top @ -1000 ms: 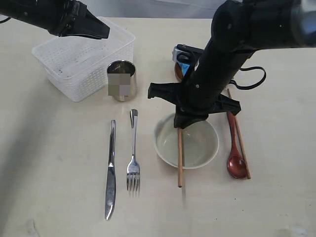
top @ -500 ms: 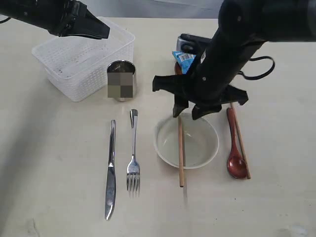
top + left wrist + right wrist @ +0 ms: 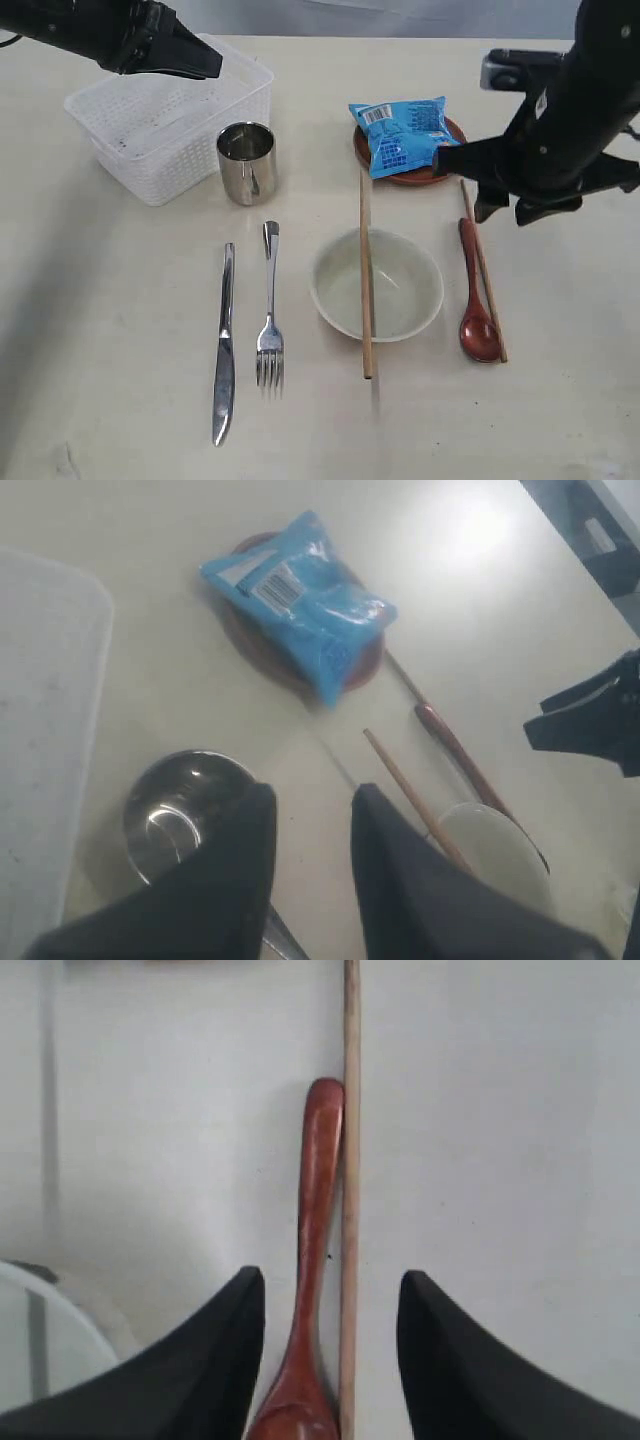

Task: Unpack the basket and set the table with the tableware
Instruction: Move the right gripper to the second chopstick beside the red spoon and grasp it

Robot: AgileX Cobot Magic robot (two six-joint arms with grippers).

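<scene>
Your left pincer [image 3: 205,62] hovers over the basket [image 3: 150,168], which sits toward the far left corner of the tabletop [image 3: 100,300]. In the left wrist view its fingers [image 3: 235,875] stand slightly parted with nothing between them. The cup [image 3: 246,160] stands upright just beside the basket's near right corner. Nearer the near edge, the knife [image 3: 224,340] and the fork [image 3: 269,320] lie side by side, a little apart, with the blade tip and the tines toward that edge. The bowl [image 3: 412,290] sits upright around the middle of the tabletop. A chopstick [image 3: 366,215] lies across its rim, one end reaching toward the plate [image 3: 420,179] and the other sticking out past the bowl toward the near edge. The plate lies toward the far edge, mostly covered by the blue packet [image 3: 400,135] resting on it. To the right of the bowl lies the spoon [image 3: 478,335], scoop toward the near edge, with the second chopstick [image 3: 490,300] running right alongside it. Your right pincer [image 3: 512,210] hovers above the far ends of those two, fingers [image 3: 225,1360] spread and gripping nothing.
</scene>
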